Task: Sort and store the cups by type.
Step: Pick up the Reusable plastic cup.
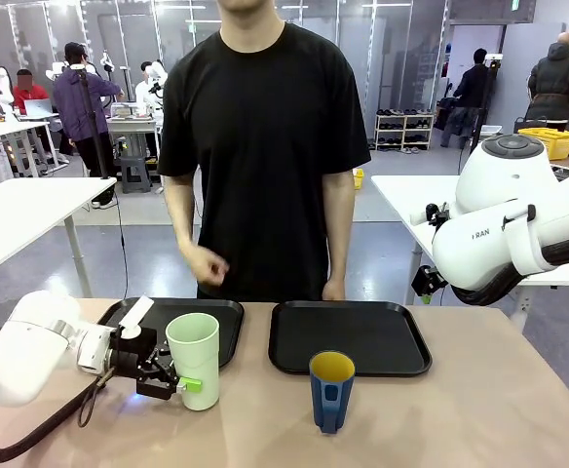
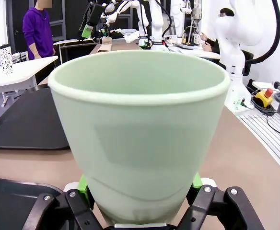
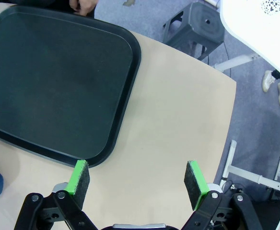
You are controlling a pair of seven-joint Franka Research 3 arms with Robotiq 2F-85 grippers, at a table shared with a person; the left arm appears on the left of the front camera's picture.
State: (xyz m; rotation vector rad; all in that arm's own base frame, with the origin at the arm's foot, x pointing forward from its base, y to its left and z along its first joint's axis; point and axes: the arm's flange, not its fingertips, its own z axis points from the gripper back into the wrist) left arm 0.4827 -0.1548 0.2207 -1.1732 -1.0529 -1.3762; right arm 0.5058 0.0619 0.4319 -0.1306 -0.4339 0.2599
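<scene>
Dark blue mug (image 1: 332,390) upright on tabletop (image 1: 479,409), at 6 o'clock of right tray (image 1: 362,331); mint-green tumbler (image 1: 195,356) at mug's 9 o'clock, upright, clamped low by left gripper (image 1: 185,383); right gripper (image 3: 140,179) jaws wide apart, holding nothing, above bare tabletop

Left arm (image 1: 31,356): low at 8 o'clock, reaching toward 3 o'clock. Left gripper (image 1: 192,382): clamped on cup (image 1: 193,336). Right arm (image 1: 499,234): raised at 3 o'clock. Right gripper (image 3: 139,181): spread wide, pointing down.
</scene>
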